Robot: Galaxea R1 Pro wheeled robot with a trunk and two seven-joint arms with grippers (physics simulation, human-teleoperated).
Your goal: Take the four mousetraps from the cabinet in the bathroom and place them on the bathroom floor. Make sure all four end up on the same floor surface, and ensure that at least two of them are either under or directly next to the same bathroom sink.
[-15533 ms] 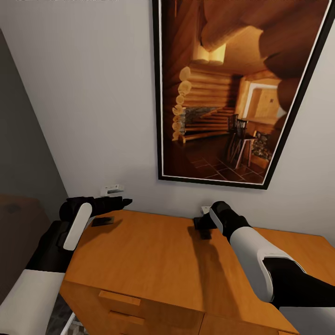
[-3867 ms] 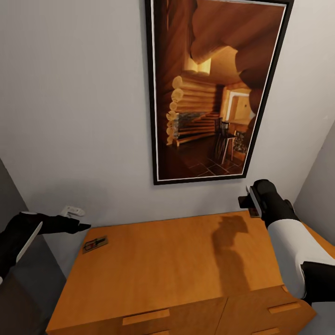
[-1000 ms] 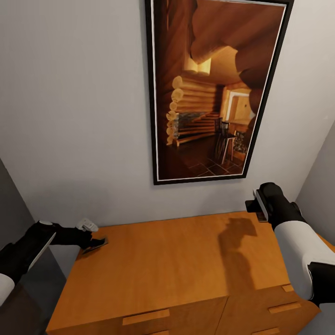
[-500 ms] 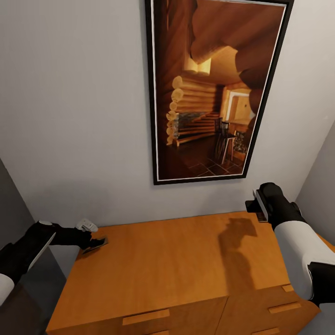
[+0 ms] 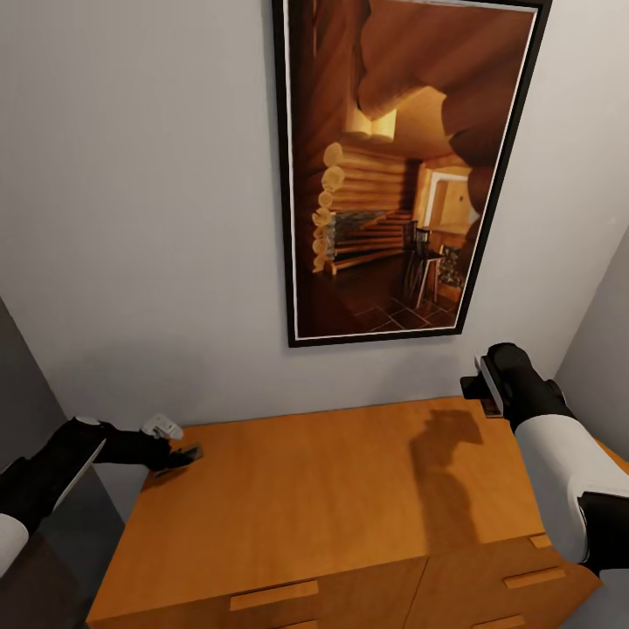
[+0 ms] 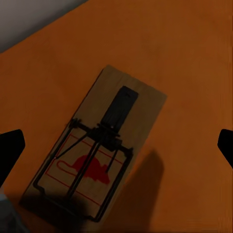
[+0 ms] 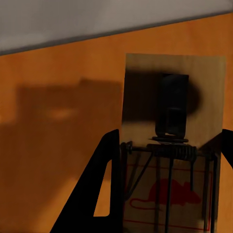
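Your left gripper (image 5: 179,456) stands wide open over a mousetrap (image 6: 99,148) lying flat on the cabinet (image 5: 323,498) at its back left corner; the trap sits between the two fingertips (image 6: 9,153), touching neither. That arm reaches in low from the left, level with the top. Your right gripper (image 7: 165,160) is clamped on a second mousetrap (image 7: 172,145), held above the cabinet's back right edge, near the wall (image 5: 140,218), forearm angled up from the lower right.
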